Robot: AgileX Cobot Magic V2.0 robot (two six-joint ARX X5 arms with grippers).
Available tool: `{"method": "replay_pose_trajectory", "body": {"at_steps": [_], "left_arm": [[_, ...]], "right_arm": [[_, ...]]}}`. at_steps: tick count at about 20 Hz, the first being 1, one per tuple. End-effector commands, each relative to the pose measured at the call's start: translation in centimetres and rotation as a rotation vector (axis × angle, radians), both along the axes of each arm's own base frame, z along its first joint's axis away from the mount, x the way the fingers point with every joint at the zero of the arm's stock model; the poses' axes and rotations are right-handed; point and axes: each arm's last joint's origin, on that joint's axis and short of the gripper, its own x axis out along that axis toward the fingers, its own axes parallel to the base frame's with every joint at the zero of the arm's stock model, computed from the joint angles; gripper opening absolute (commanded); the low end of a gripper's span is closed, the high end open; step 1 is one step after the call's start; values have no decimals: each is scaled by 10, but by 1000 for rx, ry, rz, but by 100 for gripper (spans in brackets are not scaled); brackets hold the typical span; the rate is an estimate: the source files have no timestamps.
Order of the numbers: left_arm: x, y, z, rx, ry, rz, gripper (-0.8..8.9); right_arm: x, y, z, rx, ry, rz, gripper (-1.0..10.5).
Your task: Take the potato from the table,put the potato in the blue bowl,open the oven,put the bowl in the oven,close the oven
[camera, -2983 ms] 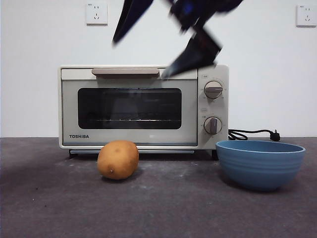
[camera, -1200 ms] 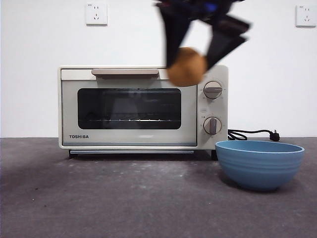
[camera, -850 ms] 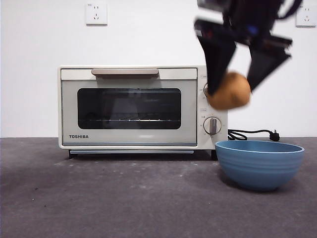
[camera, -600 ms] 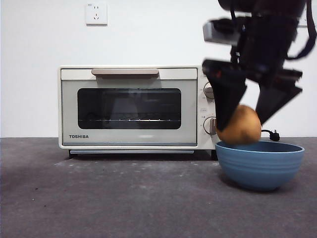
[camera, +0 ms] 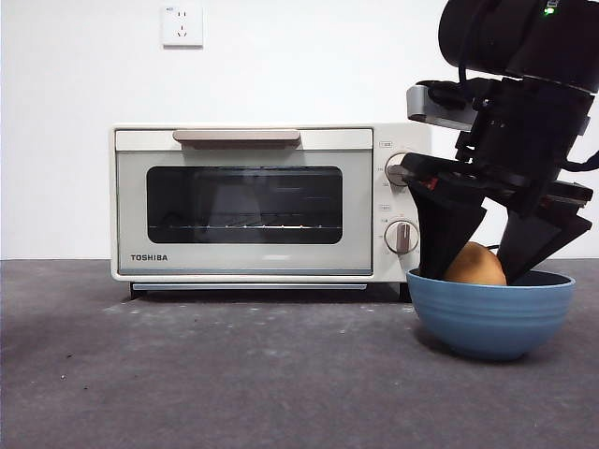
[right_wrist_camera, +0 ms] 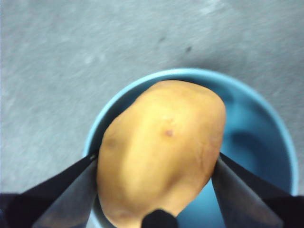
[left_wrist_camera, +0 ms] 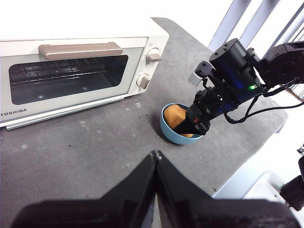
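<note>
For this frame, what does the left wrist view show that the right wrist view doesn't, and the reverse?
Only the left wrist view shows the oven, door shut, the left gripper with jaws shut and waiting apart, and the right arm from outside. Only the right wrist view shows the right gripper with its jaws against both sides of the potato. Both show the potato in the blue bowl on the table.

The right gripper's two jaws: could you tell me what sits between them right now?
The potato sits between them, clamped by the right gripper inside the blue bowl, as the right wrist view shows.
</note>
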Motion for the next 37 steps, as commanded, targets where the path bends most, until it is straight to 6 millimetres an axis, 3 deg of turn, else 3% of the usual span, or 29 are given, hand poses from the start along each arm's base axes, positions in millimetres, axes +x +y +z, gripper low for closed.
{"method": "replay_pose_trajectory", "body": {"at_steps": [1, 2, 4, 12, 16, 22, 26, 30, 37], "left_arm": [[0, 0, 0, 10, -14, -8, -8], [0, 0, 0, 10, -14, -9, -8], [0, 0, 0, 10, -14, -9, -8], [0, 0, 1, 9, -18, -9, -8], [0, 0, 1, 9, -26, -8, -8], [14, -2, 3, -7, -30, -19, -8], [40, -8, 9, -34, -75, -39, -8], [85, -18, 7, -24, -105, -4, -8], [167, -47, -14, 52, -113, 60, -8]], "right_arm": [[-3, -1, -7, -8, 45, -1, 94], [-3, -1, -7, -11, 52, -3, 200], [-4, -2, -8, -16, 60, -3, 294], [-4, -2, -7, -16, 55, -5, 295], [-4, -2, -5, -9, 50, -11, 481], [-15, -8, 23, 39, -37, -11, 473], [-40, -21, 64, 116, -162, -14, 474], [-76, -41, 101, 189, -286, -16, 473], [-124, -68, 124, 255, -355, -48, 473]]}}
